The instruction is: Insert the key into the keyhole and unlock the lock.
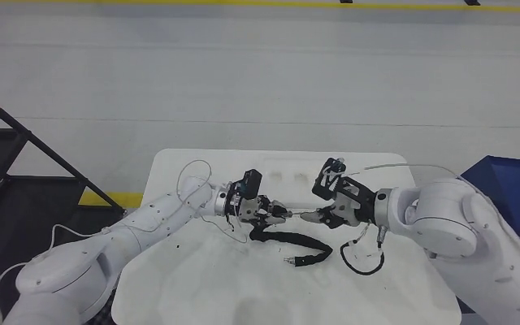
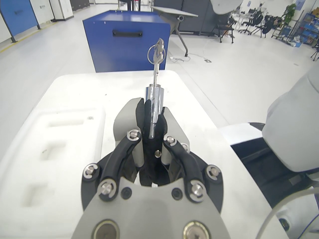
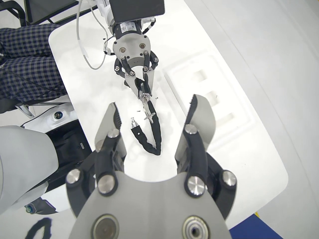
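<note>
My left gripper (image 2: 153, 108) is shut on the chrome lock cylinder (image 2: 154, 105) of a black sleeved cable lock (image 3: 155, 135). The key (image 2: 156, 60), with a ring and a second key hanging from it, sticks out of the cylinder's keyhole. In the top view the left gripper (image 1: 262, 210) holds the cylinder above the table's middle, and the key (image 1: 294, 213) points toward my right gripper (image 1: 318, 216). The right gripper (image 3: 154, 105) is open, just short of the key (image 3: 148, 114), with nothing between its fingers. The cable's free chrome end (image 3: 133, 121) lies on the table.
The white table (image 1: 203, 276) carries a white foam tray (image 3: 211, 95) with rectangular recesses at its far side. The cable loops (image 1: 296, 244) across the table in front of both grippers. A blue cabinet (image 2: 124, 43) stands off the table's right end.
</note>
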Controlling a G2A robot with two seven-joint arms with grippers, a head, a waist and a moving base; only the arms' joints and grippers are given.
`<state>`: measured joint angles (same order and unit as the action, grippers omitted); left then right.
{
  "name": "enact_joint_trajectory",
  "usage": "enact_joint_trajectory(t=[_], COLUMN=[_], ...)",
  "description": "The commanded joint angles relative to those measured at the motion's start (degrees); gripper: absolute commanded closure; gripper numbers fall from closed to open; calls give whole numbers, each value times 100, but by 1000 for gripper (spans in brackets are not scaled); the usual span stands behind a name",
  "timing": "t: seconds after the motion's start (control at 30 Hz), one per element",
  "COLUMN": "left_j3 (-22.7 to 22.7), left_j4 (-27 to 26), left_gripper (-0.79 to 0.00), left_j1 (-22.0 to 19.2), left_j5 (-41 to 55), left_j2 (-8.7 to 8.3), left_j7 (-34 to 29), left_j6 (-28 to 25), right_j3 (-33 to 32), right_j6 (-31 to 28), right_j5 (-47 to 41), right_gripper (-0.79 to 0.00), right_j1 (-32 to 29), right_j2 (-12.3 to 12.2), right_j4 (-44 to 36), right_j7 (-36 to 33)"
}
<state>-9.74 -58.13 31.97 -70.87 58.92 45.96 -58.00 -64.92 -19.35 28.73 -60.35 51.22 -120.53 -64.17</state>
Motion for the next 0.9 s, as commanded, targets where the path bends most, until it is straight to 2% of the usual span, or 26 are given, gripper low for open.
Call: enact_joint_trajectory(t=[0.0,0.47,0.7,0.73,0.77,0.8,0.83,0.87], left_j3=[0,0,0,0,0,0,0,0], left_j4=[23,-108,-87,-80,-84,-101,-100,-101], left_gripper=[0,0,0,-132,-354,-690,-785,-785], left_j1=[60,269,403,419,440,462,470,466], left_j5=[-246,-1335,-1495,-1463,-1413,-1338,-1239,-1145], left_j2=[-27,-17,126,156,186,215,239,261], left_j7=[-4,-622,-1483,-1633,-1773,-1872,-1948,-2018], left_j6=[0,0,0,0,0,0,0,0], right_j3=[-99,-547,-576,-582,-591,-597,-602,-607], right_j6=[-41,-374,-452,-458,-458,-463,-474,-490], right_j5=[-22,-59,-50,-49,-45,-43,-50,-58], right_gripper=[-785,-785,-785,-785,-785,-785,-785,-785], right_j1=[-77,-550,-617,-622,-626,-630,-634,-638], right_j2=[-20,-114,-131,-133,-135,-138,-140,-141], right_j4=[30,320,367,369,372,377,386,400], right_j7=[36,430,510,514,521,525,536,553])
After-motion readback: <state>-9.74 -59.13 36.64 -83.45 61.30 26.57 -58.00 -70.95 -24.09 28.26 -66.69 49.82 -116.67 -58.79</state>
